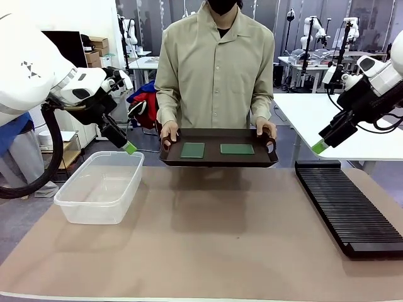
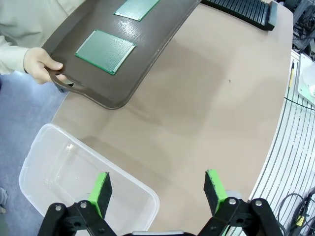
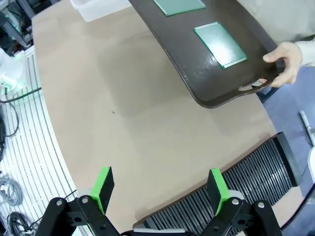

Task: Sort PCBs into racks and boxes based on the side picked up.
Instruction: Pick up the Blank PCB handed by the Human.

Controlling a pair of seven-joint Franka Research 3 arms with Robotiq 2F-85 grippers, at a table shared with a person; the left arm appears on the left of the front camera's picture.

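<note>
Left gripper (image 2: 156, 186): jaws fully apart, holding nothing, with the clear box (image 2: 64, 167) just below its fingers. Right gripper (image 3: 160, 181): likewise wide and empty, with the black rack (image 3: 256, 167) beneath it. PCBs (image 1: 192, 150) lie well ahead of both grippers on a brown tray (image 1: 213, 151) held in a person's hands (image 1: 266, 129).

You've got bright, even overhead light, and everything's sharp. The tray (image 1: 217, 162) drops a soft shadow on the bench (image 1: 208, 251) just below it, and the box (image 1: 94, 211) a fainter one to its right. There's slight sheen on the tray in your wrist views, which bend lines near the edges.
</note>
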